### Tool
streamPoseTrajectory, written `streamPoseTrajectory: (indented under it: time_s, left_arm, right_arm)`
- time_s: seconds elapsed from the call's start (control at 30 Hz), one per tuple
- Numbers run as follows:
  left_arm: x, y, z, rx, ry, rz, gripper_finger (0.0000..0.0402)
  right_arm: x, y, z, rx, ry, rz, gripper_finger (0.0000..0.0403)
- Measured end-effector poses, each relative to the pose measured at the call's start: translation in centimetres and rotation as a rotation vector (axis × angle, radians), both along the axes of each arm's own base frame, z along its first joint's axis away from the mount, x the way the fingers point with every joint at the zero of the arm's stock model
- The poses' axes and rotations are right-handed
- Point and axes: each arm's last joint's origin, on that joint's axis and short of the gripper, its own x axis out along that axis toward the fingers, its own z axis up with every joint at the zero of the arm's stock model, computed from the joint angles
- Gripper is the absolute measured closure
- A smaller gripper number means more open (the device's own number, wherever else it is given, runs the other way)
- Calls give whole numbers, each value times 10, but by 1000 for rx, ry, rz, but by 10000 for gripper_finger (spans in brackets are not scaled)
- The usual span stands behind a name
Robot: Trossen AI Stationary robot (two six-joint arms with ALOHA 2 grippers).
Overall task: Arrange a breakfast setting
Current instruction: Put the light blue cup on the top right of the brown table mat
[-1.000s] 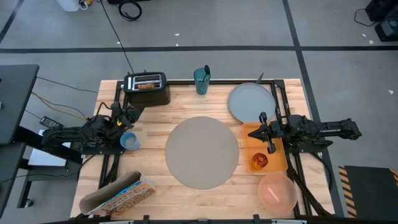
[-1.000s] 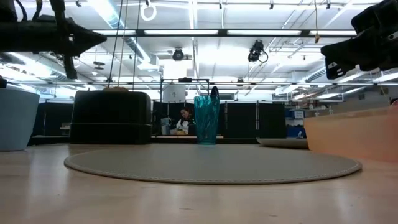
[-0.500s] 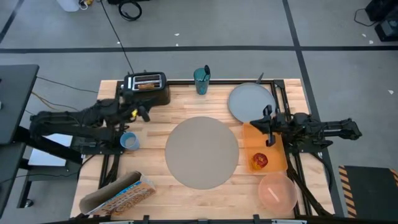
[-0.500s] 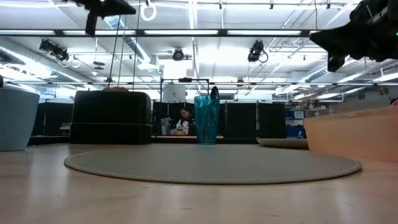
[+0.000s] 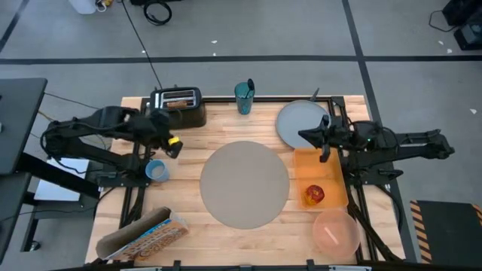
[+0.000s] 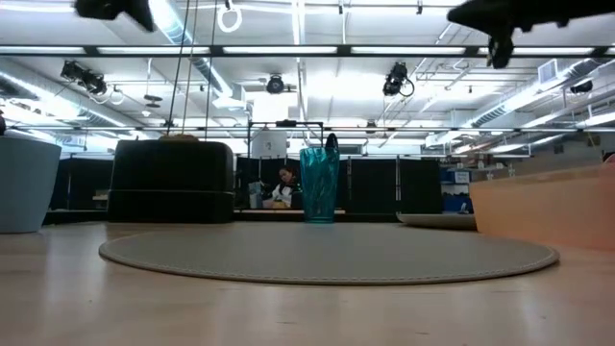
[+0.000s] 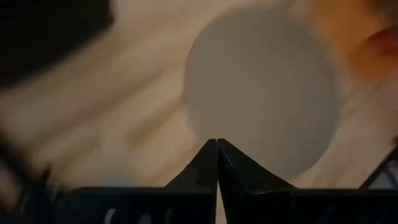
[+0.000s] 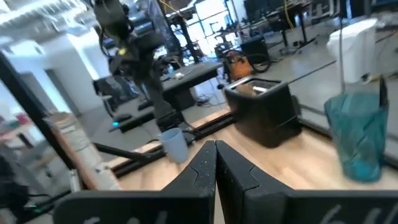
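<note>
The round grey-beige placemat [image 5: 245, 183] lies at the table's middle. The grey plate [image 5: 301, 120] lies at the far right. The red apple [image 5: 314, 194] sits on the orange mat [image 5: 322, 173], and the pink bowl [image 5: 335, 232] stands near the front right. The light-blue cup [image 5: 156, 170] stands at the left. A toast slice [image 5: 178, 104] sits in the black toaster [image 5: 179, 108]. A teal glass [image 5: 243, 98] holds a dark utensil. The cereal box [image 5: 143, 235] lies at the front left. My left gripper [image 5: 174, 147] is shut and empty, above the table between toaster and cup. My right gripper [image 5: 305, 135] is shut and empty, above the plate's near edge.
The toaster's cord runs off the far edge. Black frame rails [image 5: 340, 128] run along the table's left and right sides. Bare wood shows between the placemat and the cup. In the right wrist view the toaster [image 8: 261, 112], cup [image 8: 174, 143] and teal glass [image 8: 354, 134] show.
My right arm has risen. My left gripper has shifted slightly toward the front, staying between the toaster and the cup. My right gripper has gone up and toward the far edge, from over the orange mat to the plate's near edge. Both stay shut.
</note>
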Motion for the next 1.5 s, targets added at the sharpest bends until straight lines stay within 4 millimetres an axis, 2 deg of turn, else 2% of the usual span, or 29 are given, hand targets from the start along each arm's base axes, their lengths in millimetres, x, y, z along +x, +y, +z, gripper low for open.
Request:
streamPoseTrajectory:
  time_s: [0.13, 0.27, 0.5, 0.67, 0.83, 1.23, 1.37, 1.5]
  left_arm:
    - [0, 0, -21, -73, 175, 111, 369]
    - [3, -2, -45, -159, 255, 168, 333]
    - [-2, -7, -90, -247, 403, 278, 250]
    - [0, -13, -117, -244, 421, 272, 226]
    - [-2, -16, -138, -247, 439, 305, 229]
    - [-1, -17, -166, -271, 438, 376, 234]
    - [-1, -17, -166, -263, 434, 380, 273]
    - [-2, -16, -166, -242, 438, 392, 344]
  right_arm:
    - [21, 0, 8, -29, 63, -9, 385]
    - [41, 1, -2, -1, 152, 30, 362]
    - [64, 4, -24, 77, 273, 132, 275]
    - [71, 5, -31, 102, 310, 158, 228]
    - [72, 5, -31, 101, 304, 158, 214]
    - [68, -4, -24, 64, 261, 121, 218]
    - [59, -8, -16, 69, 215, 103, 218]
    - [49, -13, -11, 91, 192, 89, 218]
